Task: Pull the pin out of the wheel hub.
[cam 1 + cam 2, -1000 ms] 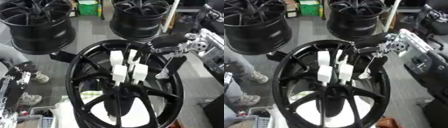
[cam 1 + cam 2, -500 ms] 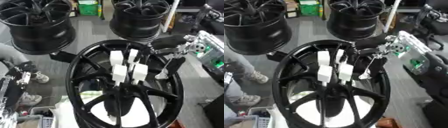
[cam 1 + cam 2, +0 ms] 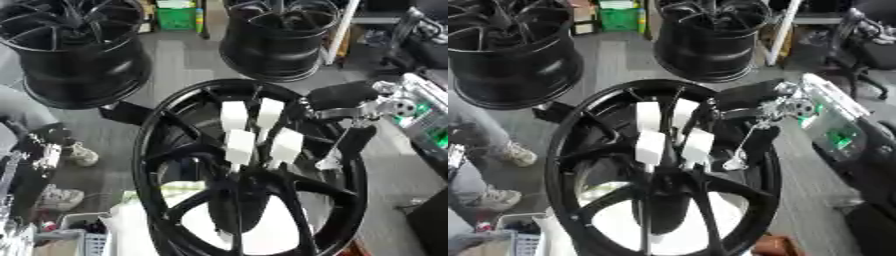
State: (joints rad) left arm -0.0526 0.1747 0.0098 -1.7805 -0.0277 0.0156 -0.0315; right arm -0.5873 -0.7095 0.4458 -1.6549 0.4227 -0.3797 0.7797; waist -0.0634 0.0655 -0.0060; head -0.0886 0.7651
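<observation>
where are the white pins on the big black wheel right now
The four white block-shaped pins stand clustered at the hub of the large black spoked wheel, centre of both eye views, just left of the robot's right hand at the wheel's right rim.

- The wheel hub (image 3: 175, 165) is glossy black, rim and spokes alike.
- Four pins (image 3: 238, 145) standing at its centre are plain white (blocky, with no marking to be seen).
- The right hand (image 3: 750, 102) is black with silver metal parts.
- Two more wheels (image 3: 74, 47) behind are the same black.
- The floor (image 3: 179, 62) is grey.
- A box (image 3: 178, 15) at the far edge is green.
</observation>
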